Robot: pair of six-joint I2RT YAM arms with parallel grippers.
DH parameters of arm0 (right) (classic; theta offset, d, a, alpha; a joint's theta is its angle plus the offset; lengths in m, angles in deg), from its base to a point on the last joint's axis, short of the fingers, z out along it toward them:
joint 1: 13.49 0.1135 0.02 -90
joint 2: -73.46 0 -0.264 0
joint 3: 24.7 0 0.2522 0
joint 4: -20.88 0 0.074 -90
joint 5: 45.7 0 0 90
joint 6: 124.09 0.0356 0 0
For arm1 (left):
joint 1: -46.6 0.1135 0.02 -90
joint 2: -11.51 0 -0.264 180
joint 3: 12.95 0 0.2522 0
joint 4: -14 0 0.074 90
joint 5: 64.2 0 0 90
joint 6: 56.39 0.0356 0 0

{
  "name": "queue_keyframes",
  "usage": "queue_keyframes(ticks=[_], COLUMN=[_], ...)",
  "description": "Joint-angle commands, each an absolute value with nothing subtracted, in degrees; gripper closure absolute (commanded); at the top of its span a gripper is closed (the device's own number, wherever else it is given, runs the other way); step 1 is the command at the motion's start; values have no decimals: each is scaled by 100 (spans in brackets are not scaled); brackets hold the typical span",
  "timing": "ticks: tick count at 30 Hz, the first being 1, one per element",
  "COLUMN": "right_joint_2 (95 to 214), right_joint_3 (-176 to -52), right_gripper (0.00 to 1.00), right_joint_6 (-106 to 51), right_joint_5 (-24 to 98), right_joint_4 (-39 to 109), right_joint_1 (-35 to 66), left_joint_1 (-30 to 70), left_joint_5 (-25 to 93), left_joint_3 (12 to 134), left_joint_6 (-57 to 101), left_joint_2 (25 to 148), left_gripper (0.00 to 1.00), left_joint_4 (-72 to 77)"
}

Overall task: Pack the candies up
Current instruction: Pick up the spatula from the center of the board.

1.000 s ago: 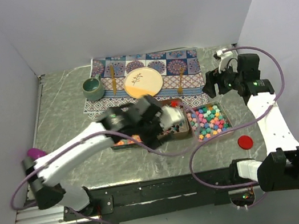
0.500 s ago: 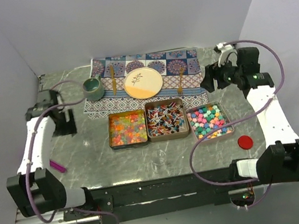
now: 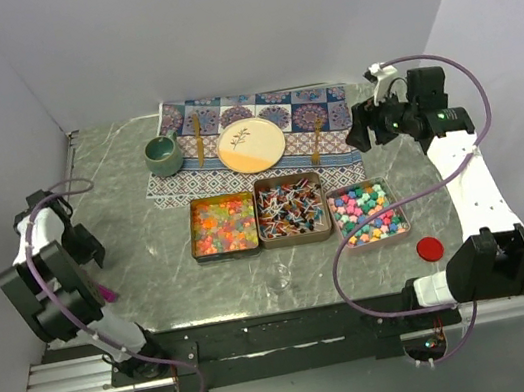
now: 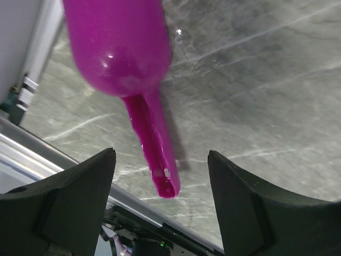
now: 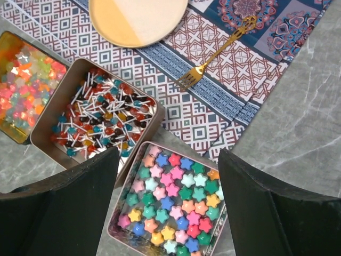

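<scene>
The candies fill three open tins in a row: orange-yellow-red gummies (image 3: 222, 223) (image 5: 24, 88), red-blue-black lollipops, and pastel stars (image 3: 370, 212) (image 5: 173, 205). My left gripper (image 3: 88, 255) (image 4: 162, 213) is at the far left edge, open, low over a purple scoop (image 3: 106, 292) (image 4: 122, 48). The scoop's handle (image 4: 154, 149) lies on the table between the fingers, touching neither. My right gripper (image 3: 365, 132) (image 5: 168, 208) hangs open and empty high above the back right, looking down on the star tin.
A patterned placemat (image 3: 327, 103) at the back carries a green mug (image 3: 163, 154), a plate (image 3: 251, 145) and two gold forks (image 3: 198, 136) (image 3: 314, 141). A round red lid (image 3: 430, 249) lies front right. A small clear cup (image 3: 279, 276) stands near the front edge.
My left arm swung from over the tins out to the far left and folded back above the scoop. The right arm drew slightly back and up.
</scene>
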State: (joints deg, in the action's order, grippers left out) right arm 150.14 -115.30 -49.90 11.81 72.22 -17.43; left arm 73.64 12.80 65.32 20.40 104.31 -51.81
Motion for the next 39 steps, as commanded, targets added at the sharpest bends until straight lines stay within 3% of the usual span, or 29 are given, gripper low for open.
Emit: queue_keyframes(ticks=[1, 11, 17, 21, 25, 29, 34, 39], right_joint_2=[15010, 15036, 15089, 15212, 15431, 15695, 15687, 15546], right_joint_3=[-11590, -11660, -11537, -11589, -11800, -12081, -12178, -12284], right_gripper=[18, 18, 18, 18, 18, 18, 18, 18], right_joint_6=[-5201, -5439, -5421, -5483, -5702, -5790, -5764, -5274], right_joint_5=[1362, 1722, 1819, 1863, 1977, 2109, 1996, 1083], right_joint_4=[7304, 7366, 7296, 7366, 7585, 7726, 7700, 7630], right_joint_1=[-1709, -1709, -1709, -1718, -1683, -1656, -1463, -1086], left_joint_1=[7419, 7437, 7367, 7026, 6305, 5374, 5511, 5908], left_joint_5=[1420, 1261, 1761, 3217, 4264, 4540, 4187, 5389], left_joint_3=[6462, 6163, 6154, 6102, 5881, 5873, 6206, 6541], left_joint_6=[1770, 1612, 1796, 1823, 1884, 2025, 1946, 2297], left_joint_2=[10625, 11337, 11400, 11215, 11127, 10978, 10680, 9986], left_gripper=[25, 32, 65, 81, 83, 87, 98, 99], left_joint_4=[-5048, -4740, -4713, -4661, -4511, -4353, -4599, -4434])
